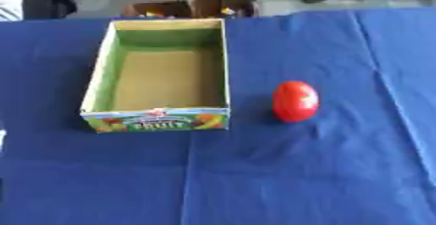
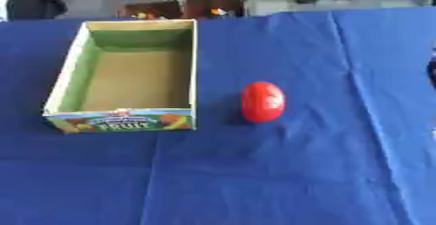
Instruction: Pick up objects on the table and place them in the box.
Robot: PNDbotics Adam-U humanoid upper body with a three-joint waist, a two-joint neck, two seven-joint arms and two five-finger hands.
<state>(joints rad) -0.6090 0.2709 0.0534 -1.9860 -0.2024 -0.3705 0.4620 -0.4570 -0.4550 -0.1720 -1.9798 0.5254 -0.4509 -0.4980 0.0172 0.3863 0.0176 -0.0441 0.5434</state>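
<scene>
Dark shape (image 2: 432, 73) at right edge only

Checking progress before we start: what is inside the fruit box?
Nothing shows inside the box: only bare brown floor and green walls. Its near wall hides a floor strip. The red object lies outside.

I cannot read the small print on the box (image 1: 156, 120) front, only the word FRUIT; the pictures around it are blurred colours. At the upper edge of the frame, two brown boxes (image 1: 191, 8) behind the table (image 1: 298, 180) are partly hidden by its far edge. A dark shape (image 2: 432, 73) at the right edge of the right eye view is cut off; I cannot tell what it is.
</scene>
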